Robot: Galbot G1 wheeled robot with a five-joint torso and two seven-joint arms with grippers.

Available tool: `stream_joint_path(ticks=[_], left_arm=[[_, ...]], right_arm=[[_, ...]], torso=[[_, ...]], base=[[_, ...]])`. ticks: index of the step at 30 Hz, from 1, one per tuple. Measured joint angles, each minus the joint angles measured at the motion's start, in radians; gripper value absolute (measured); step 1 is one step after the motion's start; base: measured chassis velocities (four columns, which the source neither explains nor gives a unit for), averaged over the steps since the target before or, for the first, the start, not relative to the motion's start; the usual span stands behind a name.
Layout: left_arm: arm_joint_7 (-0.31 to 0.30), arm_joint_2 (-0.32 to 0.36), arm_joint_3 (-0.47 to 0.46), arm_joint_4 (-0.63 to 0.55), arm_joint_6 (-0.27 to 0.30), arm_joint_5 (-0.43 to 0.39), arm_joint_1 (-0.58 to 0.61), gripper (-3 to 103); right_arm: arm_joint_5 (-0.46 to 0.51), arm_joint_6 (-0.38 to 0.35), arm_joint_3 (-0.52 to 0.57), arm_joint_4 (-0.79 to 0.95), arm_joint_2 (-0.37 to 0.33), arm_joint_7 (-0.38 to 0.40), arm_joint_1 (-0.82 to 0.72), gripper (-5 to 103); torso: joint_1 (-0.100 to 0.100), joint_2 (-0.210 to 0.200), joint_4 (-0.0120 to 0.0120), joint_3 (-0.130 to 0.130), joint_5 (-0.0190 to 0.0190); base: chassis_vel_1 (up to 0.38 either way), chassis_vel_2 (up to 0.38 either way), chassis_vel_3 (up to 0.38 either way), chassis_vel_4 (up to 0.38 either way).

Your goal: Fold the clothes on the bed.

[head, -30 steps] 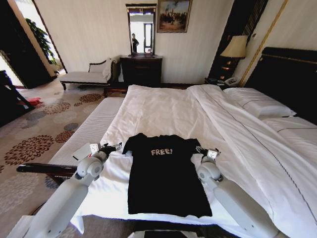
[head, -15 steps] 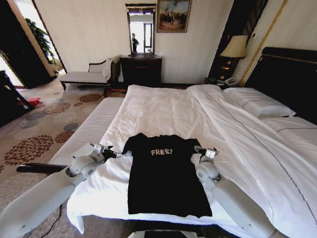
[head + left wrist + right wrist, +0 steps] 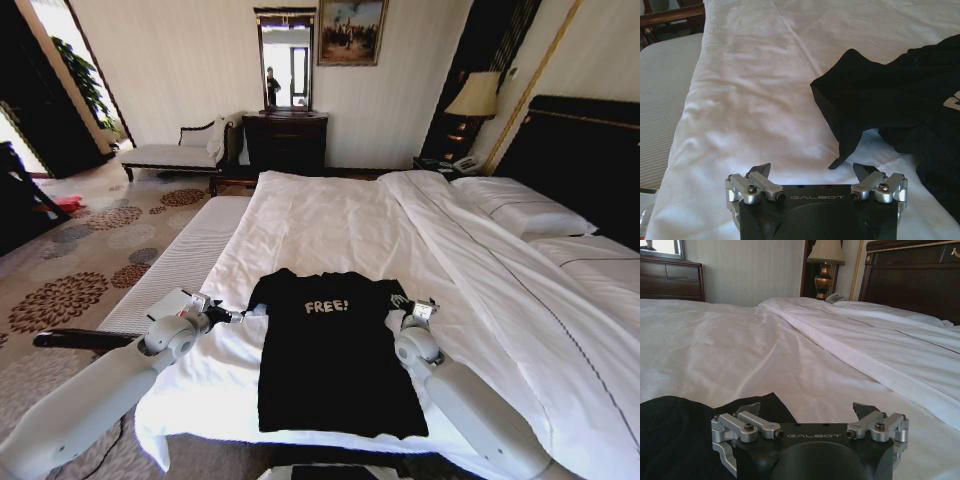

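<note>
T-shirt (image 3: 331, 350) flat on bed (image 3: 330, 225) near foot edge, long axis along my line of sight, collar away from me, hem toward me. My left gripper (image 3: 232, 315) beside its left sleeve, fingers apart. My right gripper (image 3: 403, 301) over right sleeve, fingers apart.
</note>
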Motion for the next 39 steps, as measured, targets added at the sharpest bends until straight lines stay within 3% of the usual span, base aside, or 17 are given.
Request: stream_joint_path(ticks=[1, 9, 10, 12, 13, 17, 19, 22, 26, 39], left_arm=[[0.0, 0.0, 0.0, 0.0, 0.0, 0.0, 0.0, 94], [-0.009, -0.05, 0.005, 0.033, -0.016, 0.019, -0.001, 62], [-0.009, -0.051, 0.005, 0.035, -0.017, 0.019, -0.002, 62], [-0.009, -0.052, 0.004, 0.037, -0.023, 0.019, -0.003, 51], [-0.009, -0.052, 0.004, 0.037, -0.023, 0.019, -0.003, 51], [-0.018, -0.063, 0.0, 0.047, -0.036, 0.023, -0.005, 30], [-0.02, -0.066, -0.001, 0.049, -0.037, 0.023, -0.005, 30], [-0.025, -0.079, -0.002, 0.056, -0.042, 0.025, -0.008, 14], [-0.027, -0.084, -0.005, 0.054, -0.046, 0.026, -0.009, 3], [-0.028, -0.084, -0.042, 0.035, -0.063, 0.027, 0.021, 0]], right_arm=[[0.0, 0.0, 0.0, 0.0, 0.0, 0.0, 0.0, 100], [-0.001, 0.0, -0.009, 0.0, 0.001, 0.003, 0.006, 100], [-0.001, 0.0, -0.009, 0.0, 0.0, 0.003, 0.006, 100], [-0.001, 0.0, -0.009, 0.001, 0.0, 0.004, 0.006, 100], [-0.001, 0.0, -0.009, 0.001, 0.0, 0.004, 0.006, 100], [-0.004, 0.0, -0.009, -0.001, 0.0, 0.004, 0.006, 100], [-0.004, 0.0, -0.009, -0.001, 0.0, 0.004, 0.006, 100], [-0.005, 0.001, -0.009, -0.002, 0.0, 0.004, 0.005, 100], [-0.007, 0.001, -0.009, -0.003, 0.0, 0.004, 0.005, 100], [-0.01, 0.001, -0.019, 0.002, 0.001, 0.006, 0.011, 100]], torso=[[0.0, 0.0, 0.0, 0.0, 0.0], [0.0, 0.0, 0.0001, 0.0, -0.0001], [0.0, 0.0, 0.0001, 0.0, 0.0], [0.0, 0.0, 0.0001, 0.0, -0.0001], [0.0, 0.0, 0.0001, 0.0, -0.0001], [0.0, 0.0, 0.0002, 0.0, -0.0001], [0.0, 0.0, 0.0002, 0.0, -0.0001], [0.0, 0.0, 0.0001, 0.0, -0.0001], [0.0, 0.0, 0.0001, 0.0, -0.0001], [0.0, 0.0, 0.0001, 0.0, -0.0001]], base=[[0.0, 0.0, 0.0, 0.0], [0.0, 0.0, 0.0, 0.0], [0.0, 0.0, 0.0, 0.0], [0.0, 0.0, 0.0, 0.0], [0.0, 0.0, 0.0, 0.0], [0.0, 0.0, 0.0, 0.0], [0.0, 0.0, 0.0, 0.0], [0.0, 0.0, 0.0, 0.0], [0.0, 0.0, 0.0, 0.0], [0.0, 0.0, 0.0, 0.0]])
